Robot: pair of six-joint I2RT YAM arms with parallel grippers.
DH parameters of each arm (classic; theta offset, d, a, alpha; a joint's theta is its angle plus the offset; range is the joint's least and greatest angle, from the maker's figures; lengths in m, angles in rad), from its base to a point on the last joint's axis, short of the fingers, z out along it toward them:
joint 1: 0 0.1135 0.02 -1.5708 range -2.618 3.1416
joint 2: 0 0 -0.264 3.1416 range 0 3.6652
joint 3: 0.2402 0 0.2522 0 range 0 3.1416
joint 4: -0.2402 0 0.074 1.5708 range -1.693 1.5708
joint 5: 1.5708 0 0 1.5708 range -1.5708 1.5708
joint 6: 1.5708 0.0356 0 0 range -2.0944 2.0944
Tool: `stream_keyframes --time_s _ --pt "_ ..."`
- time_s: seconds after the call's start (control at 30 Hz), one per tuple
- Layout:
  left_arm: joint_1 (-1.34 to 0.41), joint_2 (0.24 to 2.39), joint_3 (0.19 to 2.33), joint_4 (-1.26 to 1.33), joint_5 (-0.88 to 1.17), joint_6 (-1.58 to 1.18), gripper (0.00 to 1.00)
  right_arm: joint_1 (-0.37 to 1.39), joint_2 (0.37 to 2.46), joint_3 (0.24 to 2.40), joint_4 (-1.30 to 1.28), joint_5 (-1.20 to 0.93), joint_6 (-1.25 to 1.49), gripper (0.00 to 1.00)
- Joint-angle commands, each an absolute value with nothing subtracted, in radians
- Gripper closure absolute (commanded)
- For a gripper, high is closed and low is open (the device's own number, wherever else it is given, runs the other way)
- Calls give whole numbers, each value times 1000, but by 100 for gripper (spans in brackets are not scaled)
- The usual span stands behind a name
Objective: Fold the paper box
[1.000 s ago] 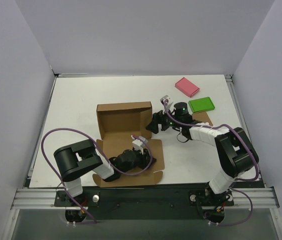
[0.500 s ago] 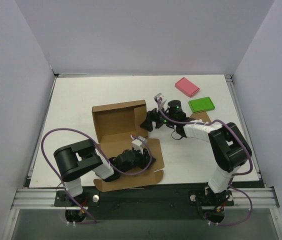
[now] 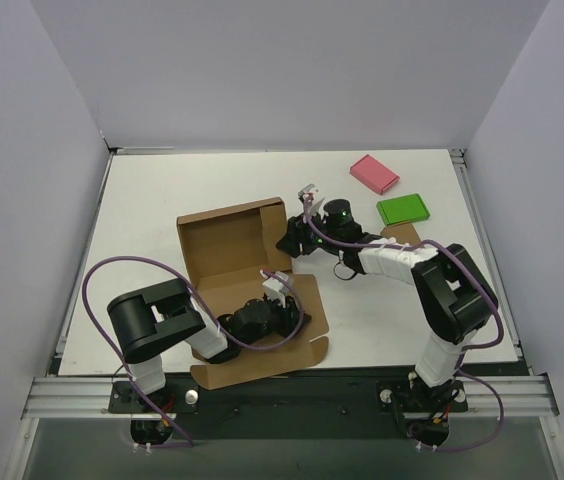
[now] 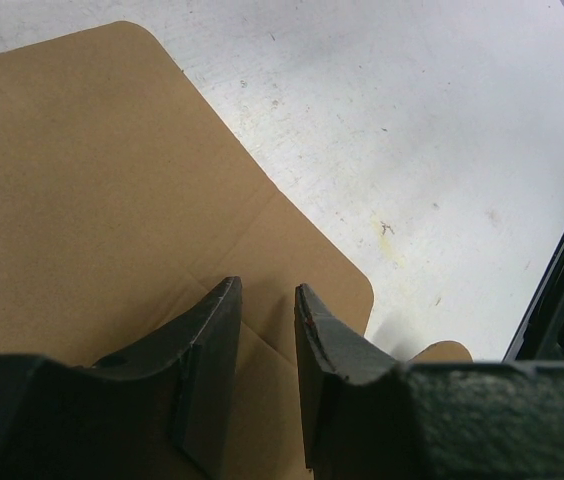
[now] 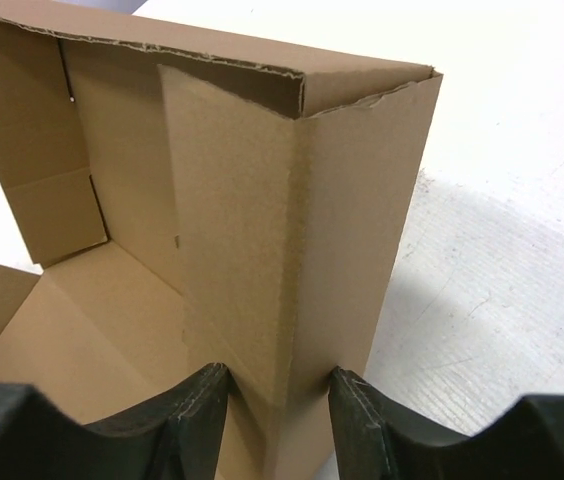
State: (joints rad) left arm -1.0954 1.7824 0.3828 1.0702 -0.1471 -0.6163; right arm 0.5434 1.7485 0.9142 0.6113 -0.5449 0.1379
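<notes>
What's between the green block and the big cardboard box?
The right arm's tool sits between green block and paper box, fingers either side of the box's wall. Top view shows it.

Raised walls of the paper box (image 3: 230,240) bar the middle — pink block (image 3: 374,173), green block (image 3: 403,209) crowd far right.
</notes>
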Motion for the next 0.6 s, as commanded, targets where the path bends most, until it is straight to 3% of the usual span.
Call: stream_keyframes --time_s 0.0,0.17,0.47,0.57 --pt "-1103 1790 356 983 -104 -609 62 561 1764 956 609 -439 87 61" --pt "-1114 1793 360 976 -112 -606 62 572 1772 956 601 -408 81 67" --pt "-1115 1747 383 913 -118 -581 62 591 1763 942 565 -313 51 92" --pt "-1115 1678 419 832 -121 -558 55 601 1738 913 566 -253 28 98"
